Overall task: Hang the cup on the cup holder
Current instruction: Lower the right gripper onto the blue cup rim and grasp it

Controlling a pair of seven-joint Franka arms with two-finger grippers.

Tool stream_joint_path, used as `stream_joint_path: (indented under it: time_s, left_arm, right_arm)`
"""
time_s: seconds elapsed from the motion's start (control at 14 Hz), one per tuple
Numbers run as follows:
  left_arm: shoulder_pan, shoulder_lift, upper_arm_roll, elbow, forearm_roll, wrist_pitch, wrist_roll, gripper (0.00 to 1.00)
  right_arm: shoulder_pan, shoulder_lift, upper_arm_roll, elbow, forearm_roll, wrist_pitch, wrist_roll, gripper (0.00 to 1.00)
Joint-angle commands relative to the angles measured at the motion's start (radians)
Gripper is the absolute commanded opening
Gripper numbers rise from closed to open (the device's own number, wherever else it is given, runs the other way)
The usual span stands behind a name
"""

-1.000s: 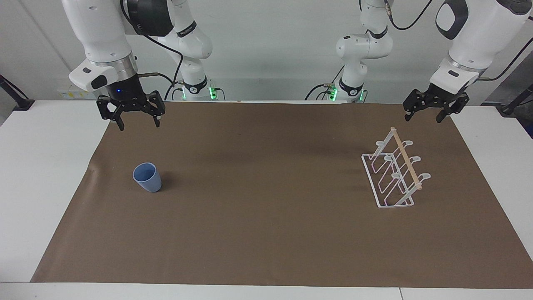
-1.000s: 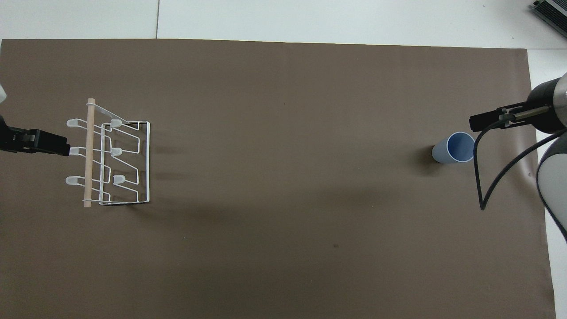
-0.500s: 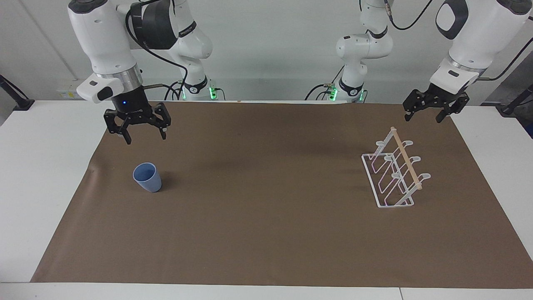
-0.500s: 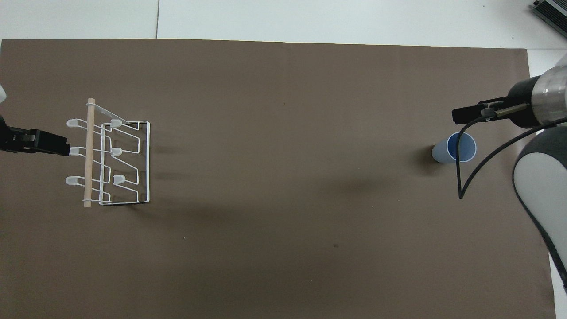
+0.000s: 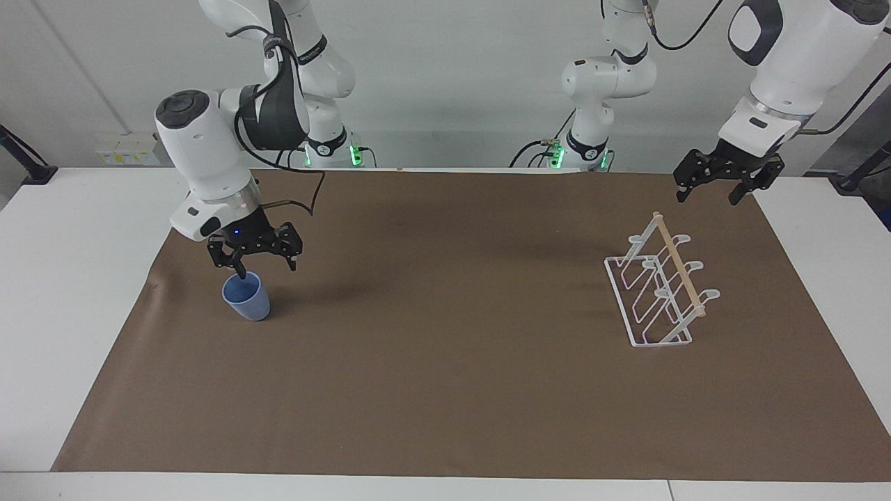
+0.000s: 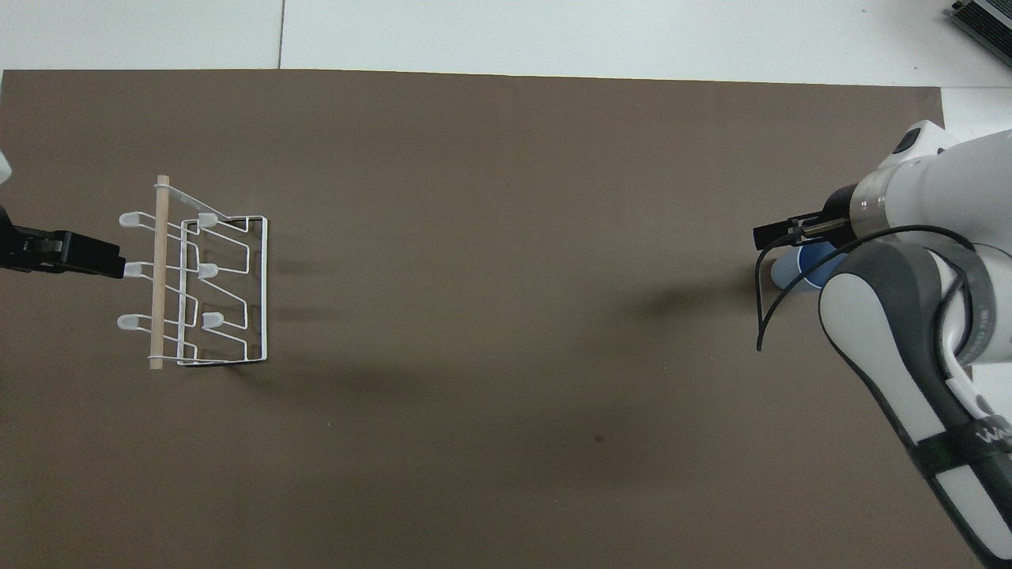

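Surface: brown mat [image 5: 445, 390] laid over the white table [image 5: 62, 278]; you have broad bare mat between the two task things, and white table shows past the mat's ends.
Hidden from you: in the overhead view the right arm covers part of the cup [image 6: 791, 273]; much of the blue shows beside its wrist.
Cup: upright on the mat toward the right arm's end, mouth up [image 5: 245, 296].
Right gripper: over the cup, fingers spread wide; one fingertip overlaps the mouth in the picture, the other shows outside it. You cannot tell from here how high they are or whether the gripper touches the rim.
Cup holder: white wire rack with a wooden rod on top [image 5: 658, 289], toward the left arm's end, well apart from the cup, all prongs bare.
Left gripper: waiting in the air, over the mat's edge by the holder [image 5: 711, 196], fingers apart; in the overhead view it is cut off at the frame edge [image 6: 63, 253].
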Motion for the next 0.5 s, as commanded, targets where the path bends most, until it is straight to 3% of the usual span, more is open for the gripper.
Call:
stream_joint_path:
  time_s: [0.0,0.43]
  left_arm:
    - [0.004,-0.026,0.003,-0.030,-0.002,0.011,0.014,1.00]
    - [0.002,-0.026,0.003,-0.030,-0.002,0.011,0.014,1.00]
  right_arm:
    - [-0.015,0.005,0.003,-0.049,0.017,0.066,-0.024,1.00]
    - [-0.050,0.005,0.003,-0.146,0.014,0.149,-0.036,1.00]
